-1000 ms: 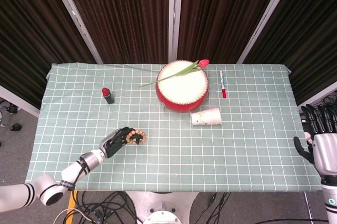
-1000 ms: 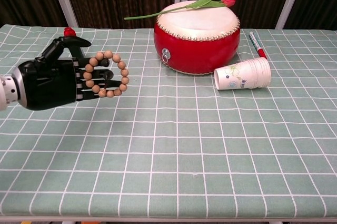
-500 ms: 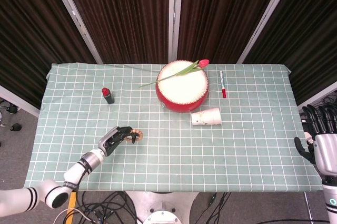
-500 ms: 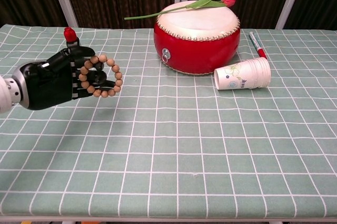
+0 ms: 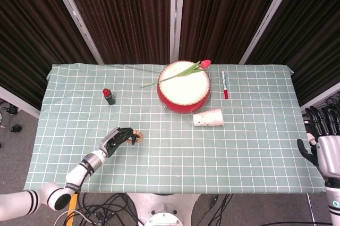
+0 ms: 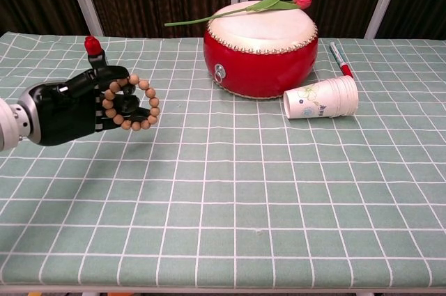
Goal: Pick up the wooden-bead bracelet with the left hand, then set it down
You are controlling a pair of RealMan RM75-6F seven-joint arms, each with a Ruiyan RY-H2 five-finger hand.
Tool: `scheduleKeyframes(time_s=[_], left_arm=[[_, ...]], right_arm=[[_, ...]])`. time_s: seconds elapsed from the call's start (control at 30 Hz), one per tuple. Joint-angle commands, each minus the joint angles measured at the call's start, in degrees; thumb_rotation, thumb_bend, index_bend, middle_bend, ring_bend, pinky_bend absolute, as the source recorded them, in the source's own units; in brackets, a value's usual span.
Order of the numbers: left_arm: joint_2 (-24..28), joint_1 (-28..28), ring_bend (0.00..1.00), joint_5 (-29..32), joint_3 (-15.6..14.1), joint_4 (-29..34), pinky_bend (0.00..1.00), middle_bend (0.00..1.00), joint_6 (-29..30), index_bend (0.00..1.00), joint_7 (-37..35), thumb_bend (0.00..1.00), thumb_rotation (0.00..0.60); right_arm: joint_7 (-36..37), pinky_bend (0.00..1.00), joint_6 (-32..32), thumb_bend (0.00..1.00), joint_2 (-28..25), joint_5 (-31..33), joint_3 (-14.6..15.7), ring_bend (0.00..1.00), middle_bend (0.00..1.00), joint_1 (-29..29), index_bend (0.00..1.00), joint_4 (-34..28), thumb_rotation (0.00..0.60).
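My left hand is gripping the wooden-bead bracelet at my fingertips, hanging it well above the tabletop. The loop is lying on the hand's drum side, so setting down is calling for a straight lowering.

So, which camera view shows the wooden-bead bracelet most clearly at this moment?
The chest view: there the wooden-bead bracelet appears large, each bead distinct, looped in the fingers of the left hand. In the head view, the bracelet is only a small arc, partly hidden by the hand.
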State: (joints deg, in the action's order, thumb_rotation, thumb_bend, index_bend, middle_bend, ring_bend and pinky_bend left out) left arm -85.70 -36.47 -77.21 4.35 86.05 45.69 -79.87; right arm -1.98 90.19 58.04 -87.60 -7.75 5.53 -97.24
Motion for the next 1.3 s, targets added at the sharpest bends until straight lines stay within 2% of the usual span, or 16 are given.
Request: scheduleKeyframes(time_s=[0.03, 0.2, 0.4, 0.67, 0.77, 0.83, 0.93, 1.0, 1.17, 1.23, 1.3], left_arm=[[-0.1, 0.3, 0.33, -0.1, 0.3, 0.0, 0.07, 0.67, -0.1, 0.63, 0.2, 0.45, 0.367], [-0.2, 0.9, 0.33, -0.4, 0.8, 0.2, 0.07, 0.67, -0.1, 0.63, 0.8, 0.47, 0.338], [-0.3, 1.5, 0.33, -1.0, 1.3, 0.4, 0.07, 0.64, 0.0, 0.62, 1.4, 0.56, 0.287], [-0.7, 1.9, 0.33, -2.1, 1.5, 0.2, 0.07, 0.61, 0.6, 0.57, 2.6, 0.61, 0.274], [-0.9, 1.9, 0.33, -2.8, 1.5, 0.0, 0.07, 0.59, 0.7, 0.53, 2.9, 0.63, 0.318], [-1.0, 1.9, 0.33, -3.1, 1.5, -0.2, 0.07, 0.57, 0.8, 0.51, 2.8, 0.65, 0.371], [-1.2, 1.9, 0.33, -3.7, 1.4, -0.6, 0.07, 0.56, 0.9, 0.48, 2.9, 0.68, 0.485], [-1.3, 1.9, 0.33, -3.6, 1.5, -0.7, 0.07, 0.55, 0.8, 0.47, 2.7, 0.7, 0.527], [-1.1, 1.9, 0.32, -3.5, 1.9, -0.7, 0.07, 0.54, 0.8, 0.45, 2.3, 0.75, 0.575], [-1.0, 2.0, 0.32, -3.7, 1.9, -0.7, 0.07, 0.54, 1.1, 0.44, 2.2, 0.75, 0.536], [-1.1, 2.3, 0.32, -3.6, 2.1, -0.6, 0.07, 0.53, 1.7, 0.44, 2.0, 0.72, 0.401]], right_arm=[[0.1, 0.0, 0.1, 0.27, 0.0, -0.1, 0.0, 0.0, 0.08, 0.0, 0.0, 0.1, 0.6], [0.2, 0.0, 0.3, 0.27, 0.0, -0.2, 0.0, 0.0, 0.09, -0.1, 0.0, 0.2, 0.6], [0.4, 0.0, 0.5, 0.27, 0.0, -0.4, 0.0, 0.0, 0.09, -0.2, 0.0, 0.2, 0.6], [0.6, 0.0, 0.5, 0.27, 0.0, -0.2, -0.1, 0.0, 0.09, -0.2, 0.0, 0.3, 0.6], [0.8, 0.0, 0.4, 0.27, 0.0, -0.1, -0.1, 0.0, 0.09, -0.2, 0.0, 0.3, 0.6], [0.9, 0.0, 0.3, 0.27, -0.1, 0.0, -0.2, 0.0, 0.09, -0.1, 0.0, 0.3, 0.6], [0.9, 0.0, 0.2, 0.27, -0.1, 0.1, -0.2, 0.0, 0.09, 0.0, 0.0, 0.3, 0.6], [0.8, 0.0, 0.1, 0.27, -0.1, 0.1, -0.2, 0.0, 0.09, 0.0, 0.0, 0.2, 0.6], [0.8, 0.0, 0.1, 0.27, 0.0, 0.1, -0.2, 0.0, 0.09, 0.0, 0.0, 0.2, 0.6], [0.8, 0.0, 0.0, 0.27, 0.0, 0.1, -0.2, 0.0, 0.09, 0.1, 0.0, 0.2, 0.6], [0.8, 0.0, 0.0, 0.27, 0.0, 0.1, -0.2, 0.0, 0.09, 0.1, 0.0, 0.2, 0.6]])
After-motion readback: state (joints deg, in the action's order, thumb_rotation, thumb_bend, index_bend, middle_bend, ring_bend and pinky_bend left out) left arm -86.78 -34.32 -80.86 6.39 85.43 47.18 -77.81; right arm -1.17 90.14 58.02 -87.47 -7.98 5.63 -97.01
